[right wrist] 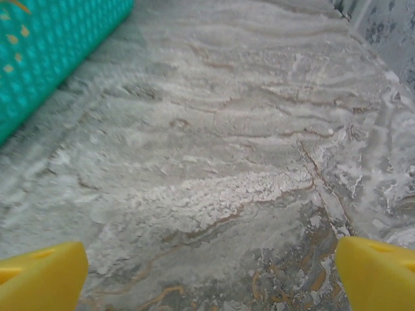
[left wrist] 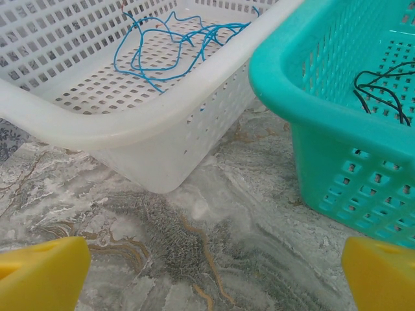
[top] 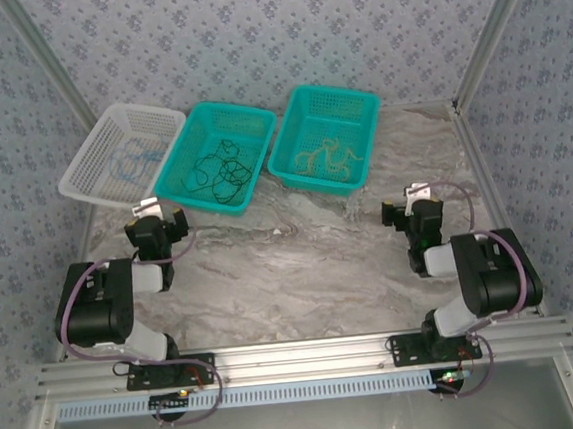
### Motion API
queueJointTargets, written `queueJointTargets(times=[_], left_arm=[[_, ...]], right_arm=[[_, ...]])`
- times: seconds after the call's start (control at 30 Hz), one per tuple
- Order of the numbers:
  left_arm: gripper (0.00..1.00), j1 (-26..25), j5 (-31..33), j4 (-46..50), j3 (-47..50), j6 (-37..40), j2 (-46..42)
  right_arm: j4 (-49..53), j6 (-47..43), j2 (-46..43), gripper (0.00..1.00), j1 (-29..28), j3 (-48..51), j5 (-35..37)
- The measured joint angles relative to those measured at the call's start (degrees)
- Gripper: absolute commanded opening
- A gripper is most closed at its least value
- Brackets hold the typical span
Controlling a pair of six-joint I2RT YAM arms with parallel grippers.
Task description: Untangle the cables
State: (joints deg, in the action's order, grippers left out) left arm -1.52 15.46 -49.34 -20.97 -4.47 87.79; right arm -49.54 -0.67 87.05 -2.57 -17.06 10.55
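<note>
The cables lie in three baskets at the back of the table. Blue cables [top: 133, 160] [left wrist: 165, 48] curl in the white basket [top: 88, 144] [left wrist: 130, 123]. Black cables [top: 220, 168] [left wrist: 382, 91] loop in the middle teal basket [top: 232, 107] [left wrist: 337, 129]. Yellow-tan cables [top: 327, 156] rest in the right teal basket [top: 331, 90] [right wrist: 52, 52]. My left gripper [top: 157, 226] [left wrist: 214, 272] is open over bare table, just in front of the gap between the white and middle baskets. My right gripper [top: 407, 209] [right wrist: 211, 272] is open too, over bare marble to the right of the right basket.
The marble-patterned tabletop [top: 301, 263] stretches between the two arms. Patterned walls close in the back and sides, and a metal frame post [top: 466, 149] runs along the right edge. An aluminium rail [top: 299, 354] carries both arm bases at the near edge.
</note>
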Motion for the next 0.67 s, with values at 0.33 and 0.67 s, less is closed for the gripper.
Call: queueJointTargets(times=[0.33, 0.67], left_arm=[[1.00, 0.00, 0.00, 0.00, 0.00, 0.00, 0.00], [1.00, 0.00, 0.00, 0.00, 0.00, 0.02, 0.00]], right_arm=[[1.16, 0.39, 0.37, 1.00, 3.06, -3.45, -1.27], [1.33, 0.39, 0.37, 1.00, 3.08, -3.45, -1.92]])
